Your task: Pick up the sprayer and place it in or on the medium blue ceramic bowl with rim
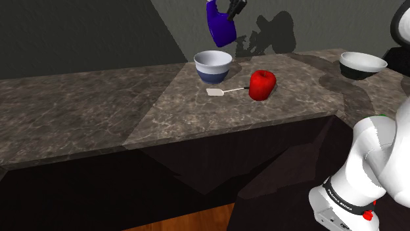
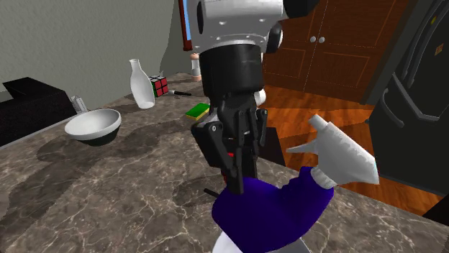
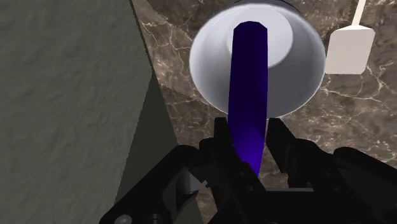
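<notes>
Sprayer (image 1: pixel 220 25) gripped in clenched pincer (image 3: pixel 249 137), long axis hung downward; bowl (image 1: pixel 213 64) seen at 12 o'clock, nearly beneath, in shoulder view.

Dark marbled counter (image 1: pixel 98 105) is lit unevenly, with a paler wedge seen mid-surface. Grey wall (image 1: pixel 79 33) is set behind it at 12 o'clock. Wood floor (image 1: pixel 190 222) is glimpsed at 6. In the second exterior view, wood doors (image 2: pixel 324 43) are seen at 1 o'clock and a dark fridge (image 2: pixel 421 100) at 3.

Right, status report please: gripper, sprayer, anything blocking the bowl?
Gripper shut on sprayer. Sprayer aloft, over bowl. Spatula and red object beside bowl, not blocking.
</notes>
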Robot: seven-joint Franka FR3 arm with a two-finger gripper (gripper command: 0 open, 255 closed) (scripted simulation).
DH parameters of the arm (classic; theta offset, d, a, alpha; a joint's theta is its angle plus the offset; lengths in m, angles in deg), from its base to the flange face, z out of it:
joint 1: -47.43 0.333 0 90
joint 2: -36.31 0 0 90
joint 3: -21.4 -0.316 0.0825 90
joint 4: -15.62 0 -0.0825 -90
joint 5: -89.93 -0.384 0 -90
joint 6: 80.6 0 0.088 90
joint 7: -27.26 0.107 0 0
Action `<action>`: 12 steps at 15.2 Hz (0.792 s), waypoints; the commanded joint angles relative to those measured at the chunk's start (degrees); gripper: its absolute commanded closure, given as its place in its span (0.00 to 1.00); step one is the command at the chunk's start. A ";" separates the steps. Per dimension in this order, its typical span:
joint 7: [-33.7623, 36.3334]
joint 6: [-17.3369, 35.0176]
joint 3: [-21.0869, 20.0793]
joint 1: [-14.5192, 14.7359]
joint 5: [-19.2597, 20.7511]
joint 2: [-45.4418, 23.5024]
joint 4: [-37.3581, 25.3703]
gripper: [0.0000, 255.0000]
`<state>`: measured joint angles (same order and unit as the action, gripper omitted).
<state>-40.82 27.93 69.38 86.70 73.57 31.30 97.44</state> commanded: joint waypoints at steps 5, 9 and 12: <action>-2.22 1.80 0.17 -1.39 -3.78 -3.77 -0.44 1.00; -2.38 5.39 -0.01 -0.38 -2.82 -2.45 3.98 1.00; -2.59 7.94 -0.14 0.16 -2.37 -1.70 7.01 1.00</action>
<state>-43.27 35.11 69.27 86.76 71.16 29.45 103.62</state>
